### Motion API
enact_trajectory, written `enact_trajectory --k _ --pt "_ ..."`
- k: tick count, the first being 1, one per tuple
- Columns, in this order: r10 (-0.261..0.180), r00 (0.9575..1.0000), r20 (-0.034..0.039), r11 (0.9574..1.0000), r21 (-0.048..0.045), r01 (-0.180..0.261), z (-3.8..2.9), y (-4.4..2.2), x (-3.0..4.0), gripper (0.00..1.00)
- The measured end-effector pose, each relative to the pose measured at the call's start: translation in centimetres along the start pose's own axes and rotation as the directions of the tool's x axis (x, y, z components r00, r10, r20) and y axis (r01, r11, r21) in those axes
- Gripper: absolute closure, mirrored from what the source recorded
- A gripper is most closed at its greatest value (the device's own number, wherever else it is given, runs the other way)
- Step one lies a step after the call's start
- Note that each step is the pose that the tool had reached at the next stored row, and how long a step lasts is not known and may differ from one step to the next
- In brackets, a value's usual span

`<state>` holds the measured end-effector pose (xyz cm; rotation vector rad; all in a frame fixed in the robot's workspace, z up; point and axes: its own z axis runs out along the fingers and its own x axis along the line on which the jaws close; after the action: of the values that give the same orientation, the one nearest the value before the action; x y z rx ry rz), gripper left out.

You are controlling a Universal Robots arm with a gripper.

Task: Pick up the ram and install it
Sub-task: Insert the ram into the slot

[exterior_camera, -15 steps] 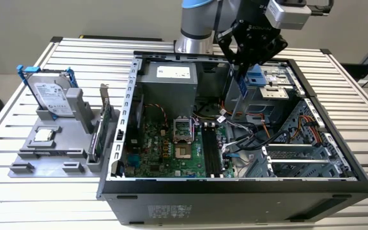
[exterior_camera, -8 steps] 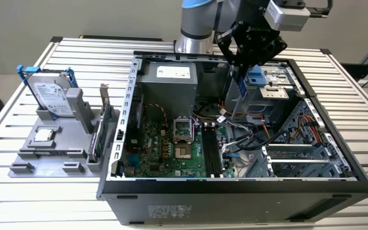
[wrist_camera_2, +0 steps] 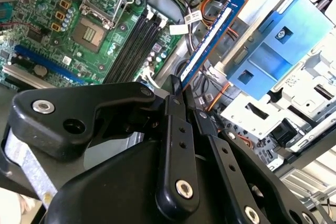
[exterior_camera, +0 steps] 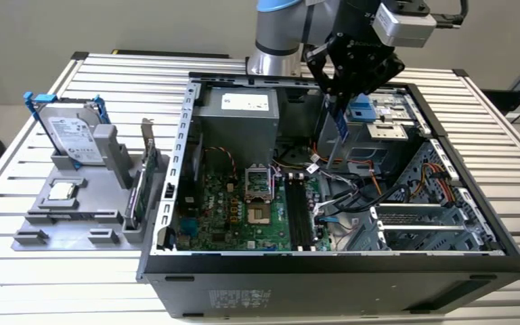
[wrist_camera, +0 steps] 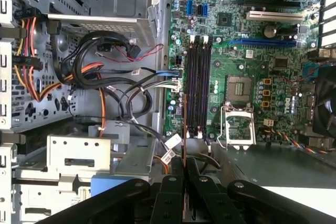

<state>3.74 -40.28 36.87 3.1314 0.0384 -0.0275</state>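
My gripper (exterior_camera: 344, 93) hangs over the open computer case (exterior_camera: 332, 267), shut on the ram (exterior_camera: 342, 128), a long narrow blue stick pointing down into the case. In the second wrist view the ram (wrist_camera_2: 212, 35) runs out from the closed fingertips of the gripper (wrist_camera_2: 179, 94) with its flat side showing. The first wrist view has the ram (wrist_camera: 184, 124) edge-on, pinched by the gripper (wrist_camera: 184, 163) and held above the motherboard, just beside the black memory slots (wrist_camera: 198, 85). Those memory slots (exterior_camera: 298, 213) (wrist_camera_2: 134, 38) hold nothing.
Loose cables (exterior_camera: 351, 196) (wrist_camera: 105, 82) lie beside the slots. The processor socket (exterior_camera: 255, 186) stands open. A blue drive caddy (exterior_camera: 368, 108) sits behind the ram. On the exterior view's left, a grey fixture (exterior_camera: 79, 227) holds a hard drive (exterior_camera: 75, 135), a processor chip (exterior_camera: 61, 191) and a green expansion card (exterior_camera: 138, 186).
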Motion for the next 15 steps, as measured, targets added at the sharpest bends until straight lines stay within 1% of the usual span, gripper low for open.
enact_trajectory --k 7,15 --pt "0.000 1.0000 0.0000 1.0000 -0.0001 0.000 0.15 0.00 0.00 1.00" --pt "0.000 1.0000 0.0000 1.0000 0.0000 0.000 0.53 0.00 0.01 1.00"
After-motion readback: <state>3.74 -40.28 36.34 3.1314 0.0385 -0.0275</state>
